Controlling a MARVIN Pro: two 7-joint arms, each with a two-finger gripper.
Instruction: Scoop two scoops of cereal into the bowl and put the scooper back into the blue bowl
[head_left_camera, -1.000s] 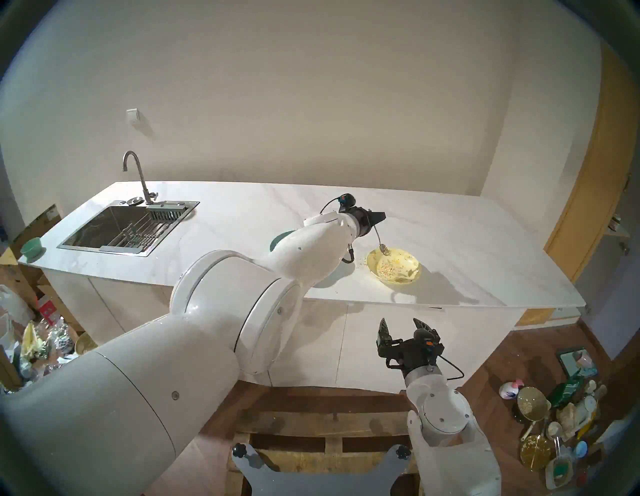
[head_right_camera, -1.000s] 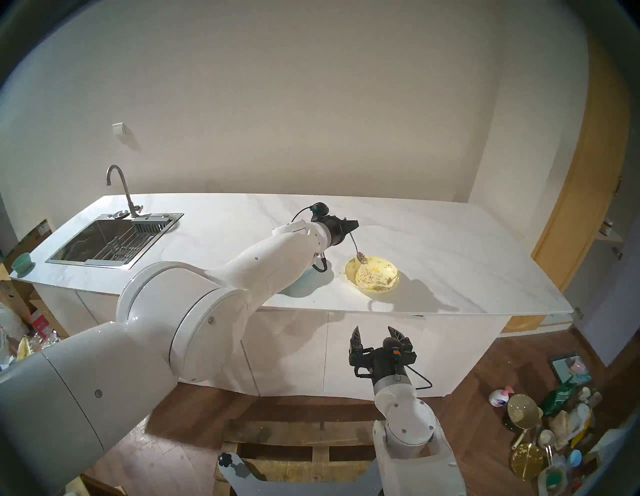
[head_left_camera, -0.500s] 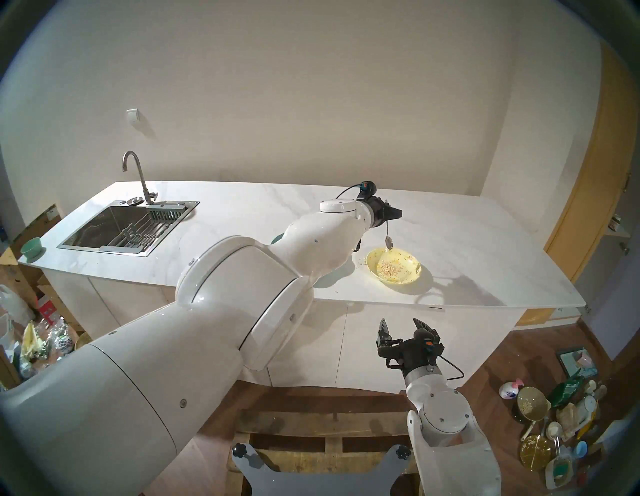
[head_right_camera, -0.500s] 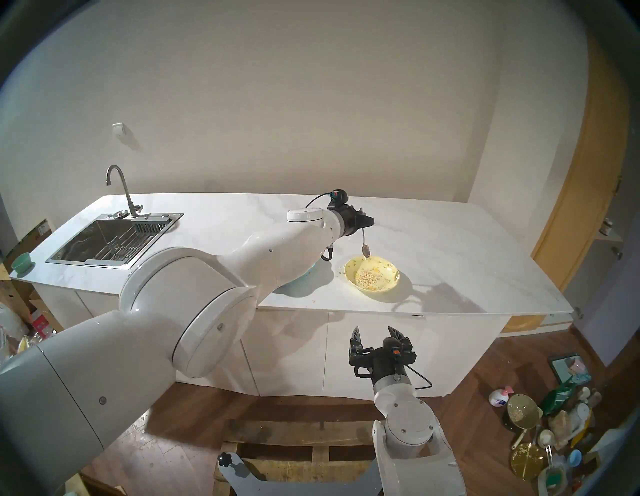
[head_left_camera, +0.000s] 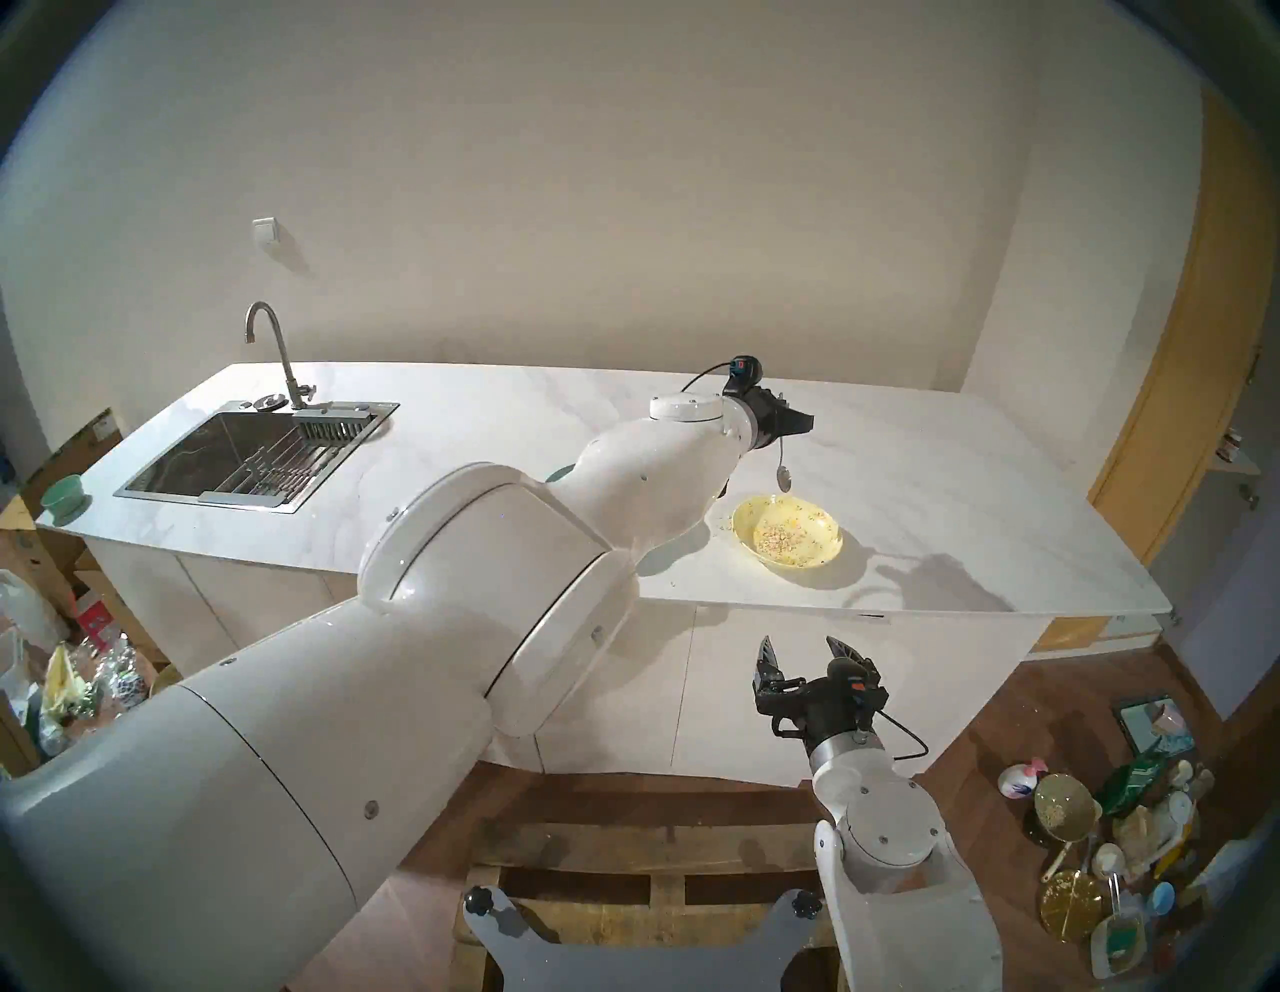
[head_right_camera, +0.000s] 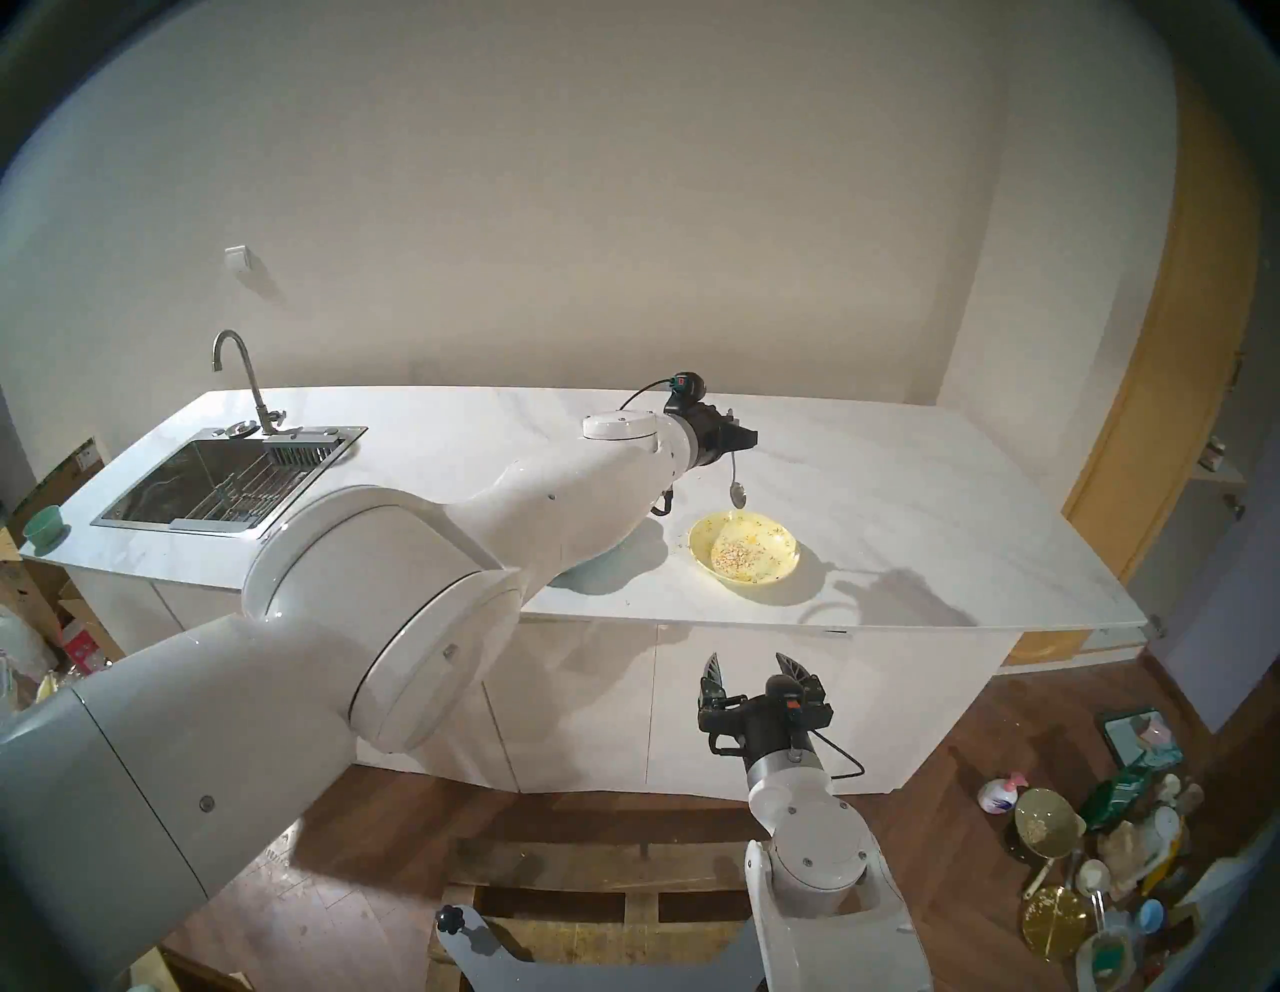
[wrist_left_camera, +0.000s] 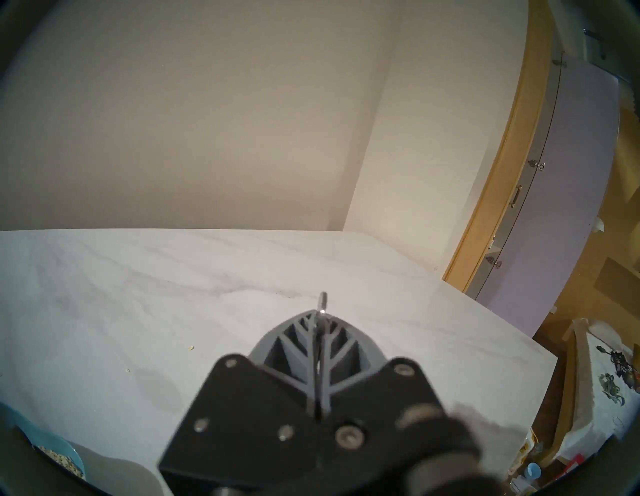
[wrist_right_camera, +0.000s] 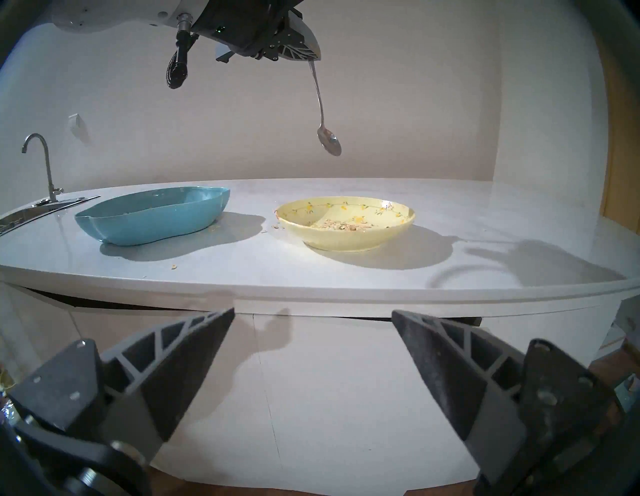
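Your left arm reaches out nearly level over the white marble counter (head_left_camera: 485, 443); its left gripper (head_left_camera: 796, 420) has its jaws pinched on the thin handle of the slim silver metal spoon (wrist_right_camera: 329, 142), which hangs head-down, empty, above the far rim of the shallow pale yellow speckled bowl (wrist_right_camera: 398, 221); spoon and bowl are apart. Pale tan cereal flakes (head_left_camera: 779, 537) lie heaped inside that bowl; a few lie scattered on the counter. The turquoise lobed bowl (wrist_right_camera: 152, 218) sits just beside it, toward the sink (head_left_camera: 256, 450). Your right gripper (head_left_camera: 807, 658) waits below the counter edge, jaws spread, holding nothing. You'll find no readable writing anywhere.
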